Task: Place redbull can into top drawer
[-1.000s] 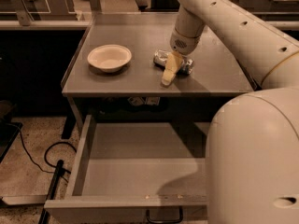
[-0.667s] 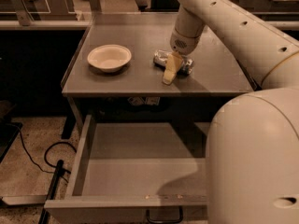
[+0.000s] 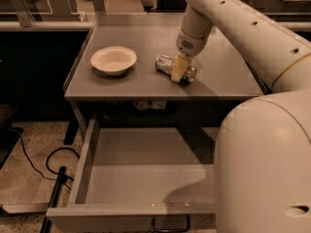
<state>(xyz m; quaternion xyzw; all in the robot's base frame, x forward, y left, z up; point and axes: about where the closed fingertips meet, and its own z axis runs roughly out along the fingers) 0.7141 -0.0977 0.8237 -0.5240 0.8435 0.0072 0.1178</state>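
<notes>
The claw has been closing over the last second: the claw (image 3: 179, 70) stays down on the redbull can (image 3: 165, 63), which lies on its side on the worktop (image 3: 146, 35) just right of the bowl (image 3: 113, 59). Whether the claw has clenched on it I cannot tell. The top drawer (image 3: 141, 183) stands pulled open below the bowl, so the lift seems not yet begun.

Robot body: smooth off-white rounded shells.
Arm (image 3: 233, 18) is a thick cream tube with a row of small dark holes; grey perforated disc (image 3: 186, 44) at the wrist; pale yellow tool (image 3: 178, 73) just 1 o'clock of view centre; bulky domed shell (image 3: 265, 169) at 4 o'clock bears one oval slot.
</notes>
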